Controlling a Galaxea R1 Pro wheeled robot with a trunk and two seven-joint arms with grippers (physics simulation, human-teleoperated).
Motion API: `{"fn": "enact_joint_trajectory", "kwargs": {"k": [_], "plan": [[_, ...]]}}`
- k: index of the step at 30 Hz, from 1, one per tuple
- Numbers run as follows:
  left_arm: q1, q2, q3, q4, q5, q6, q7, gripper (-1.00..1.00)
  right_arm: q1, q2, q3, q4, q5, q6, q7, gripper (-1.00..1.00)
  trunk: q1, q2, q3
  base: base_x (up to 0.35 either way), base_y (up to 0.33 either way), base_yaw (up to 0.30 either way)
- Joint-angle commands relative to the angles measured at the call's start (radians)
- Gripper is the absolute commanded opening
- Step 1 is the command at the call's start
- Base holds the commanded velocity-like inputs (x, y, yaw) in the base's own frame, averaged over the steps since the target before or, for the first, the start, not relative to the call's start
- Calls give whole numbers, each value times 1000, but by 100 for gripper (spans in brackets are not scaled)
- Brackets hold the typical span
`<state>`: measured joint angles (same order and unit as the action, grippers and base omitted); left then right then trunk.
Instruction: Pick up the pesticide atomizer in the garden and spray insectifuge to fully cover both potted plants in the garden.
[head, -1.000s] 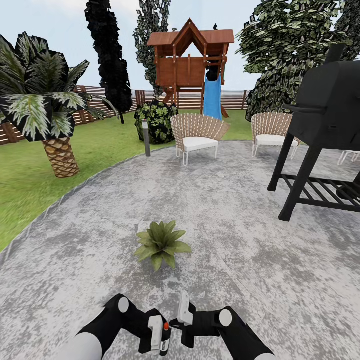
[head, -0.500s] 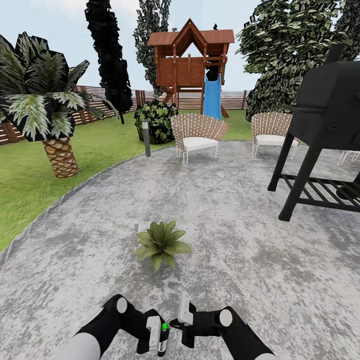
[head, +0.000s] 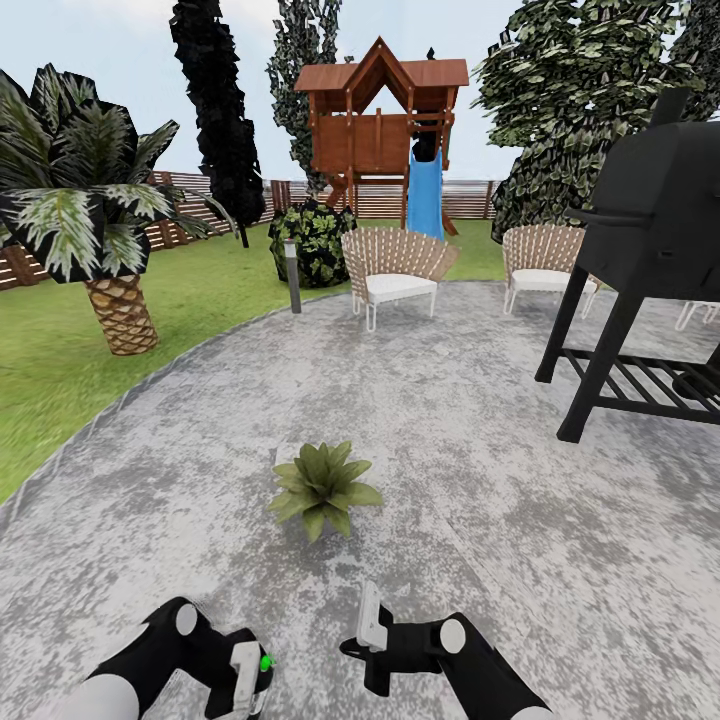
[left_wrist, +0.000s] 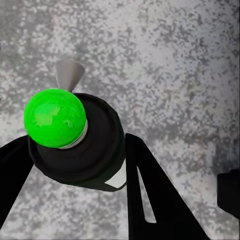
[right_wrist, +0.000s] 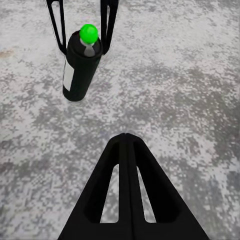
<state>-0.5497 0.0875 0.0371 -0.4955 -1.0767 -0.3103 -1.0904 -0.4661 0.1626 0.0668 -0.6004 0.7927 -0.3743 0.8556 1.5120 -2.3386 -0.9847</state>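
**Left gripper holds the spray bottle on the patio, one plant just ahead**

At far left a palm (head: 95, 215) stands on the lawn (head: 60, 370), before a brown fence (head: 30, 262). Near the bottom left of the head view, the left gripper (head: 245, 680) is clamped around the pesticide atomizer (head: 262, 672). In the left wrist view its two dark fingers (left_wrist: 150, 195) press against either side of the bottle's (left_wrist: 80, 145) black body, and the green ball top (left_wrist: 54, 117) faces the camera. The bottle hangs over the grey paved patio (head: 480, 520).

Just right of it, a short way apart, the right gripper (head: 368, 625) has its fingers (right_wrist: 127, 190) closed together, holding nothing. From the right wrist view the bottle (right_wrist: 82, 65) sits beyond it, between the left fingers.

One potted plant (head: 322, 488) lies on the patio, farther off than both grippers and between them. Beyond are two wicker chairs (head: 395, 270), a wooden playhouse (head: 385, 120), and a black grill (head: 650, 260) at right.
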Motion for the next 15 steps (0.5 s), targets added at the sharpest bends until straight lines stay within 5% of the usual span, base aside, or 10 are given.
{"fn": "enact_joint_trajectory", "kwargs": {"k": [1, 3, 8, 12, 15], "plan": [[0, 12, 5, -1, -4, -3, -1, -100, 0, 0, -1, -1, 8, -5, 0, 100, 0, 0, -1, 0, 0, 0], [0, 39, 10, 0, -3, -2, 1, -100, 0, -1, -3, 0, 8, -6, 0, 100, 0, 0, -1, 0, 0, 0], [2, 61, 17, -2, 3, 4, 25, -100, 0, -3, -7, 0, 8, -4, -16, 100, 0, 0, -1, 0, 0, 0], [2, 65, 35, 0, 19, 11, 161, -100, 0, -31, -6, 9, 9, -3, -119, 100, 0, 0, -1, 0, 0, 0], [2, 62, 110, 1, 36, 14, 295, -100, 1, -78, -6, 37, 5, -4, -226, 100, 0, 0, -1, 0, 0, 0]]}}
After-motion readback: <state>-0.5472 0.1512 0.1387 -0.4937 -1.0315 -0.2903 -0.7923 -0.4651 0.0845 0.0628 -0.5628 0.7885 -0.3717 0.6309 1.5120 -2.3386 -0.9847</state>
